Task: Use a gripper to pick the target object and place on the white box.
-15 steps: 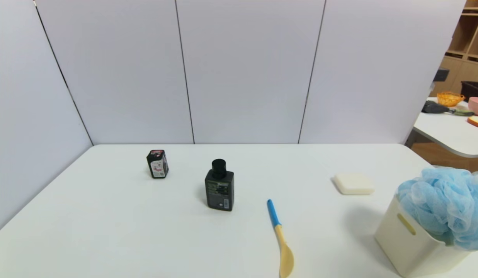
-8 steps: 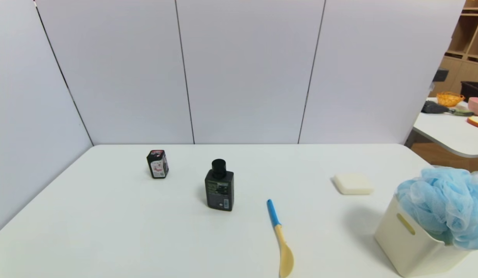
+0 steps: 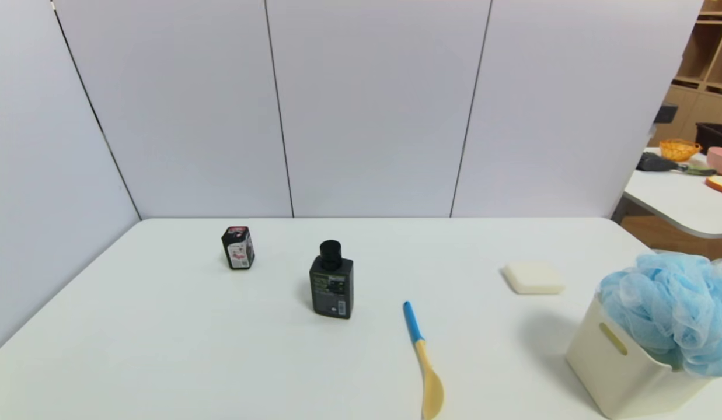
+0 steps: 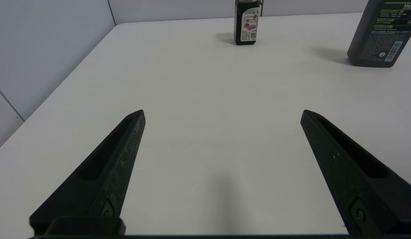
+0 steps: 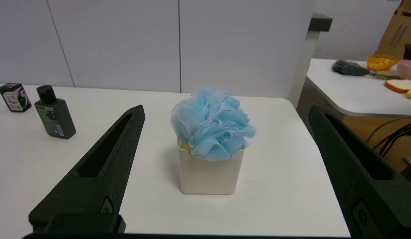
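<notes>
two dark bottles, a spoon and cream block on the table.

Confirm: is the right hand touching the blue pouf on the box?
Apart. The right wrist view shows the open right hand drawn back, bare table between its fingers and the blue pouf resting on the white box.

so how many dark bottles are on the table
2: a small bottle with a pink label toward the back left, and a larger black-capped bottle nearer the table's middle.

Pouf atop box
</notes>
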Available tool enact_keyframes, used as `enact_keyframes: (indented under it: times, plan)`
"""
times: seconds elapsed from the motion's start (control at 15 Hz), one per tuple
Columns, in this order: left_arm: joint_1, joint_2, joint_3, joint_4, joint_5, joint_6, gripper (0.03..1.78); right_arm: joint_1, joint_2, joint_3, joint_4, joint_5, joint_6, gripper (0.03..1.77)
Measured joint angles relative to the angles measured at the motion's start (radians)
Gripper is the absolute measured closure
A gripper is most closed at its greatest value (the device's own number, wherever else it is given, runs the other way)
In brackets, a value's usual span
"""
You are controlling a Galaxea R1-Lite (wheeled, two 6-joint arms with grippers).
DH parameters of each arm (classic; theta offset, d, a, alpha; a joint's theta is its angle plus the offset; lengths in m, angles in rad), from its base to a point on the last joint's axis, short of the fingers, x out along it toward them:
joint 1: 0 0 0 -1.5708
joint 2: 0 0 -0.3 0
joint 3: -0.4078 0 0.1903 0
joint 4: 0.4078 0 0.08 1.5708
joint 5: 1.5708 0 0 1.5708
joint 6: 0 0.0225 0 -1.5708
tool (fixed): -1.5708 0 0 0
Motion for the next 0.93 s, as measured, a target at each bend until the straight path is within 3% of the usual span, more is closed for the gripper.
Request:
enact_keyframes:
  times: [0.6,0.73,0.93]
  plan:
    - [-0.001,0.0,0.0,0.0,0.0,0.0,0.12,-0.005,-0.21,0.163,-0.131,0.056,-0.074,0.11]
    - [0.0,0.0,0.0,0.0,0.0,0.0,0.12,-0.005,-0.226,0.278,-0.258,0.054,-0.076,0.11]
    - [0.0,0.0,0.0,0.0,0.0,0.0,0.12,-0.005,-0.233,0.512,-0.574,0.058,-0.086,0.1]
